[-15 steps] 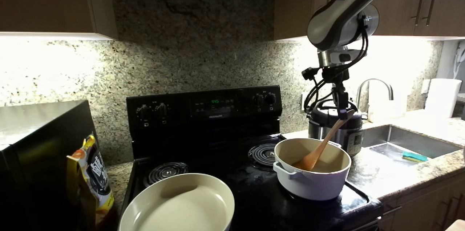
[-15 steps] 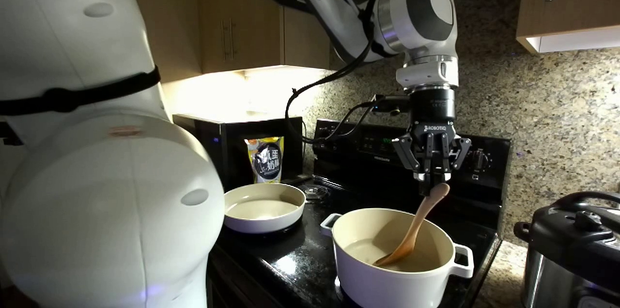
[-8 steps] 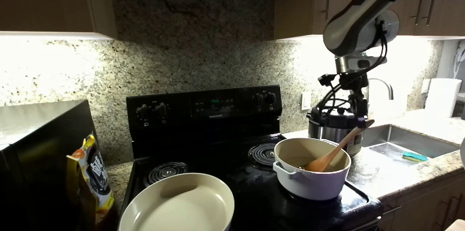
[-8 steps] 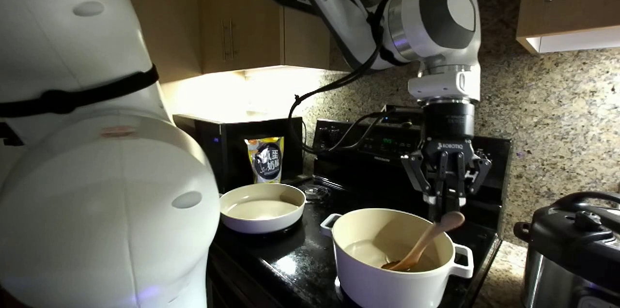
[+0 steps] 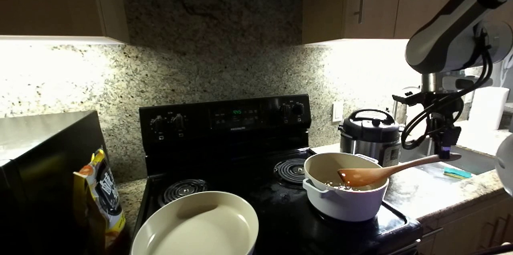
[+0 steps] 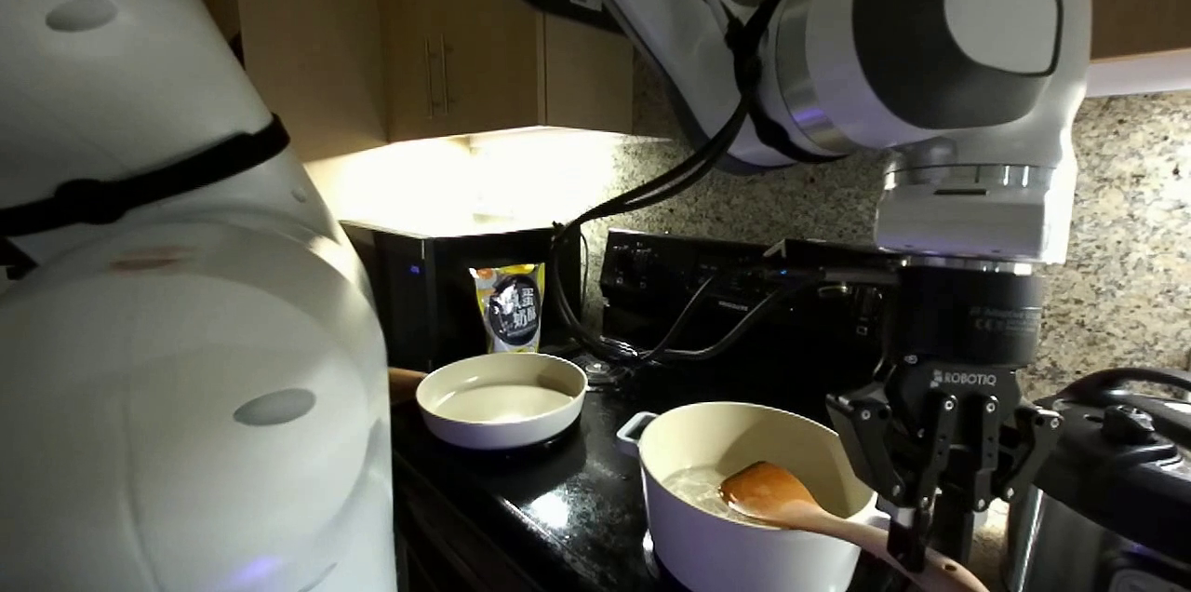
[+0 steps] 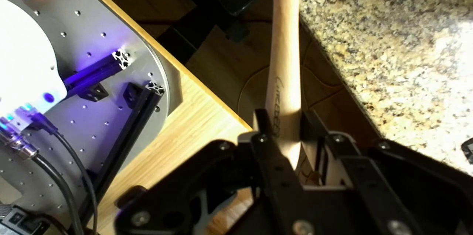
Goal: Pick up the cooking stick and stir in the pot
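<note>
The cooking stick [image 5: 378, 173] is a wooden spoon, lying nearly level across the pot's rim side. Its broad end [image 6: 768, 491] is inside the pot's opening, and its handle reaches out past the rim. The pot [image 5: 346, 205] is white with a tan inside and shows in both exterior views [image 6: 735, 559]; liquid glints in its bottom. My gripper [image 5: 444, 152] is beside the pot, shut on the handle near its end, also in an exterior view [image 6: 930, 544]. In the wrist view the handle [image 7: 285, 50] runs up from between my fingertips [image 7: 282, 126].
A cream pan [image 5: 204, 227] sits on the stove [image 5: 276, 215]. A silver-and-black cooker [image 5: 370, 136] and a sink [image 5: 477, 162] are close to my gripper. A granite counter [image 7: 388, 43] and a wooden table edge [image 7: 192, 105] show in the wrist view.
My gripper has moved right and down in both exterior views, away from above the pot to beside it. The spoon has gone from steep to nearly level, its broad end raised.
</note>
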Controlling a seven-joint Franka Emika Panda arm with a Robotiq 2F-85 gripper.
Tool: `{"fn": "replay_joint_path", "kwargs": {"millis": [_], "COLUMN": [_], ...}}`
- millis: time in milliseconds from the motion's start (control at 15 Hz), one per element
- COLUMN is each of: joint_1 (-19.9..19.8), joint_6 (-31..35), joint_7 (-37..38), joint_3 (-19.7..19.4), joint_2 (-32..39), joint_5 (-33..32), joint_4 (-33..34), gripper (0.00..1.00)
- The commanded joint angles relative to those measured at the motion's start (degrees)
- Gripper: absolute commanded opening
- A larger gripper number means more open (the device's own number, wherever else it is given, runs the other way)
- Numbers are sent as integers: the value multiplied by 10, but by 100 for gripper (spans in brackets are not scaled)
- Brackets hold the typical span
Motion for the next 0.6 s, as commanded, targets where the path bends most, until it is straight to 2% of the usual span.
{"fn": "replay_joint_path", "kwargs": {"millis": [0,533], "joint_1": [-5,37], "joint_6": [11,4], "joint_7": [-50,-77], "joint_3": [24,107], "joint_2": [-49,-139], "joint_5": [-2,13], "joint_4": [-10,-3], "gripper": [9,8]}}
